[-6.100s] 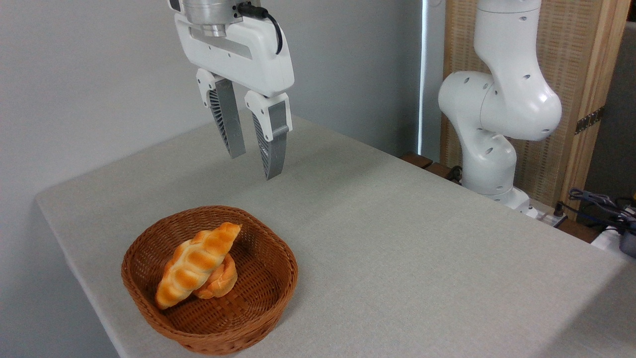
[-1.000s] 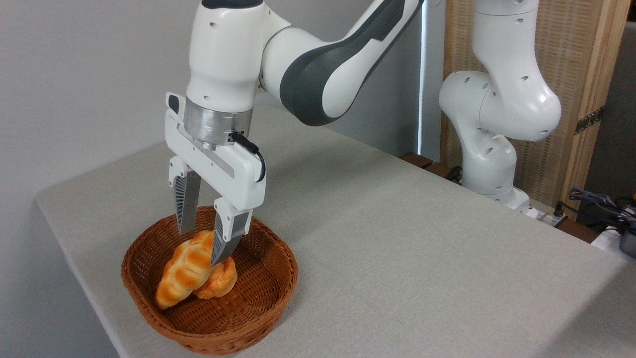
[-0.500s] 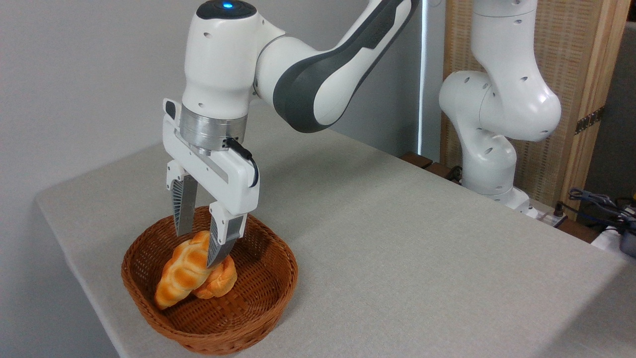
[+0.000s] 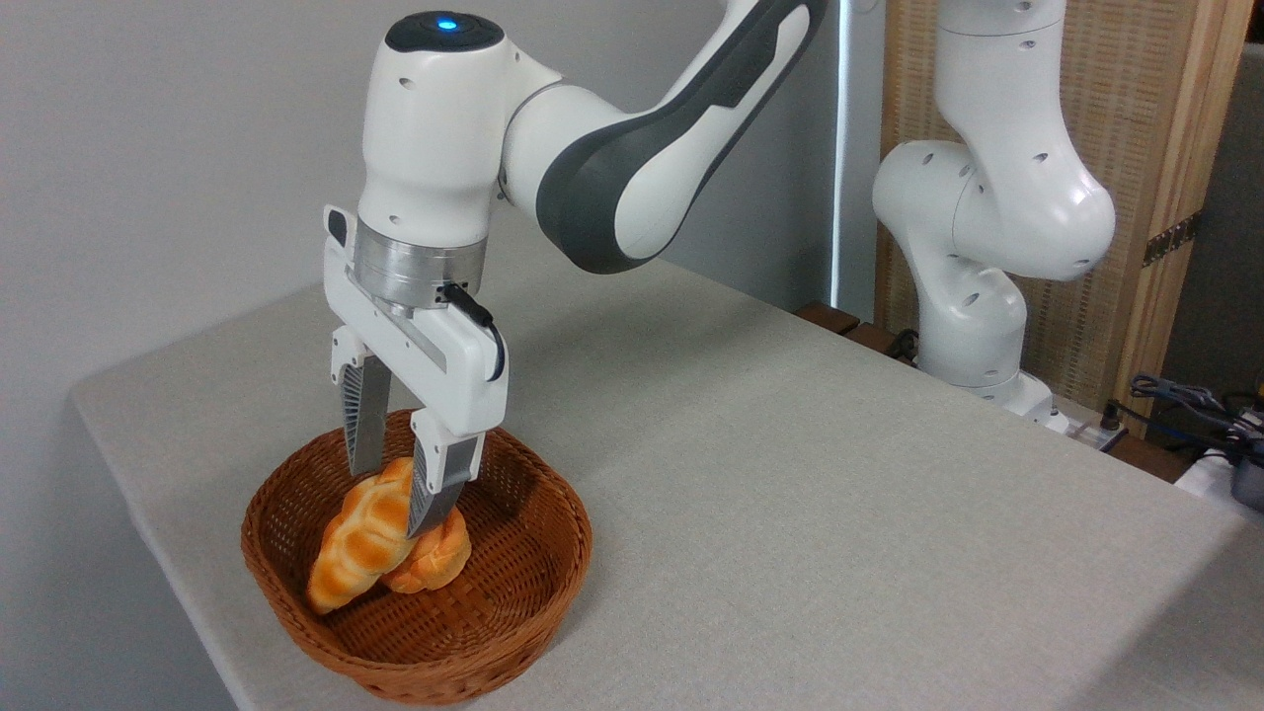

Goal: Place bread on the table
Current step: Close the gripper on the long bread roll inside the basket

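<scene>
Bread [image 4: 363, 538] lies in the wicker basket [image 4: 523, 592] near the left front corner of the table [image 4: 790, 474], its long braided body propped aslant over a small round bun [image 4: 439, 563], one tapered end low against the basket floor and the other raised under our pincer [image 4: 393, 489]; we judge the step in hand to be the grasp itself, so we want the two fingers to straddle the loaf across its narrow width, near its upper half, and not catch the bun beneath; the near finger [image 4: 434, 489] stands in front of the loaf's upper end and overlaps the bun's edge in this view, while the far finger sits behind the loaf near the basket's back rim; we would close gently, since the loaf looks soft and its rounded braids could slip out sideways, and then lift straight up until the low end clears the rim before carrying it to bare cloth to the right; our pincer is parted about as wide as the loaf, with the bread between the fingers; whether the pads already press on it we cannot tell, so we do not count it as held.
</scene>
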